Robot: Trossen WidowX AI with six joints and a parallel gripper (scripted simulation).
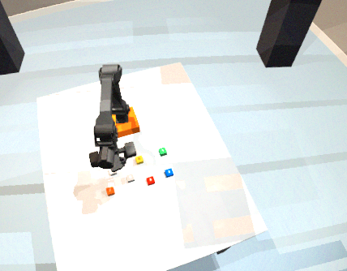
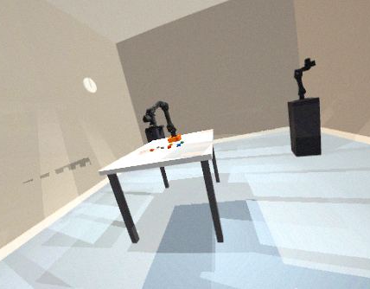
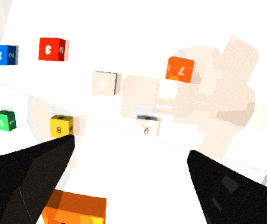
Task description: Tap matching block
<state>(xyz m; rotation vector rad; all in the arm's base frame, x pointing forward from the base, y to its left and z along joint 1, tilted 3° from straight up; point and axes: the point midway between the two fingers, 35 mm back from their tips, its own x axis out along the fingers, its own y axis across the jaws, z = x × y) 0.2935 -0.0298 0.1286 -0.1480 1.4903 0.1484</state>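
My gripper (image 1: 112, 155) (image 3: 133, 149) is open and empty above the table, near the pale block (image 1: 113, 172) (image 3: 147, 125), whose digit reads 6 or 9. The orange block (image 1: 110, 191) (image 3: 179, 69) shows 7. Another pale block (image 1: 130, 178) (image 3: 104, 83) seems to show 4. The red block (image 1: 151, 180) (image 3: 51, 49) shows 3, the blue block (image 1: 169, 173) (image 3: 4, 55) 2, and the green block (image 1: 163, 151) (image 3: 5, 121) 1. The yellow block (image 1: 139, 159) (image 3: 61, 126) shows 8 and appears beside the left fingertip in the wrist view.
An orange box-like base (image 1: 129, 129) (image 3: 81, 202) sits under the arm on the white table (image 1: 115, 235) (image 2: 136, 161). Dark pillars stand beyond the table. Another arm stands on a dark pedestal (image 2: 305, 125) at the right in the exterior view.
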